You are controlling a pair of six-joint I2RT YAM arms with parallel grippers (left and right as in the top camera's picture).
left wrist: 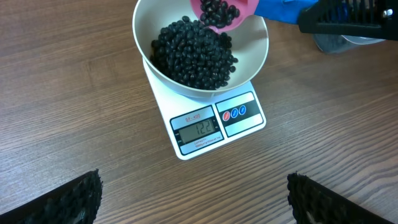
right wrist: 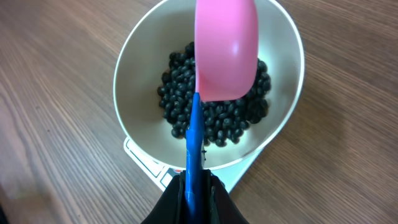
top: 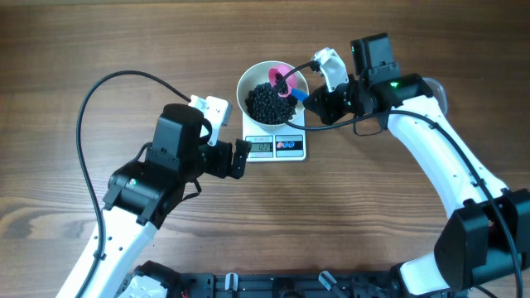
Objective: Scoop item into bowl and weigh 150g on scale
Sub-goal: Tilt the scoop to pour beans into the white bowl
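Wood-grain worktop, scale at centre, white bowl seated on it. Beans heaped loose in bowl, more in tilted pink scoop above. Right gripper clamped on blue scoop handle. Left gripper spread wide, empty, just beside scale. Light, hard, free-rolling: never pinch; move by scoop, held at handle, tipped gently.

The table was matt wood grain; the bowl smooth, glossy white; the beans shiny black; the scoop smooth pink plastic.
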